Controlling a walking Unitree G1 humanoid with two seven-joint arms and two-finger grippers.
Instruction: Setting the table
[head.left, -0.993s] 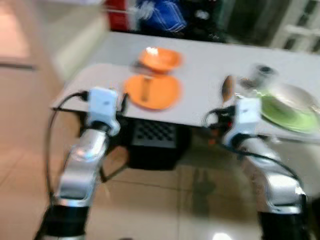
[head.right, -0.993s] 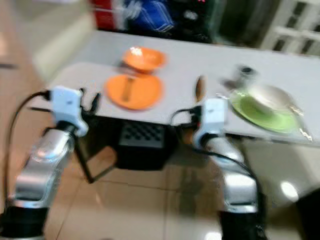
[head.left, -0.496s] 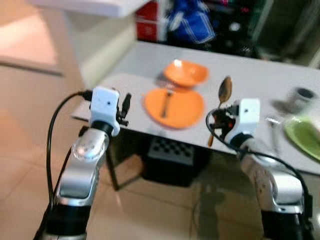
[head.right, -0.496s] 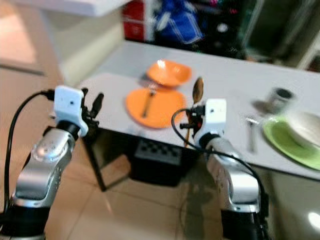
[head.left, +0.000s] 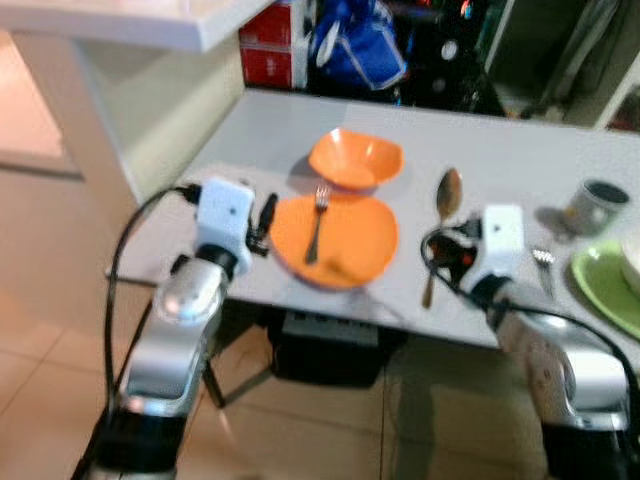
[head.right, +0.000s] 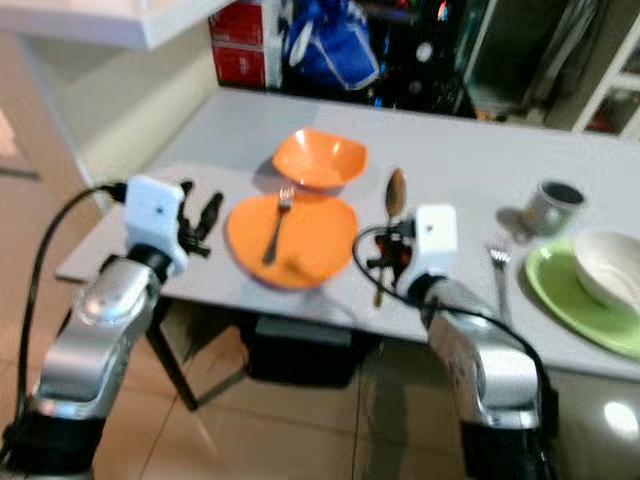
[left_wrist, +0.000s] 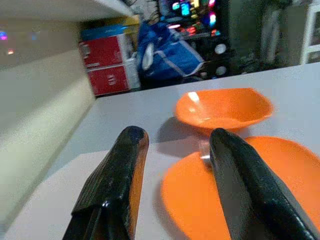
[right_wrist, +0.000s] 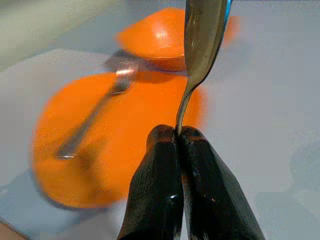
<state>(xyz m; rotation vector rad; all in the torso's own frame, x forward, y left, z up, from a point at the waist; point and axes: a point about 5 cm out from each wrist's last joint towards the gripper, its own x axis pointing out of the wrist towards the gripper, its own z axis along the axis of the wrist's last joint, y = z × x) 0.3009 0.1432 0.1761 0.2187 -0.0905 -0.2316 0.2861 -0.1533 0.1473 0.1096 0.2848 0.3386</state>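
On the grey table (head.right: 450, 150), an orange plate (head.right: 300, 245) carries a fork (head.right: 275, 225), with an orange bowl (head.right: 318, 158) just behind it. Right of the plate, the right gripper (right_wrist: 178, 137) pinches a spoon (head.right: 390, 215) upright. Left of the plate, the left gripper (left_wrist: 172, 145) hovers, fingers spread.

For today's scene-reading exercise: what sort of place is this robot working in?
Probably a home dining area: a long grey table laid with a flat orange plate bearing a metal fork, an orange bowl and a grey mug.
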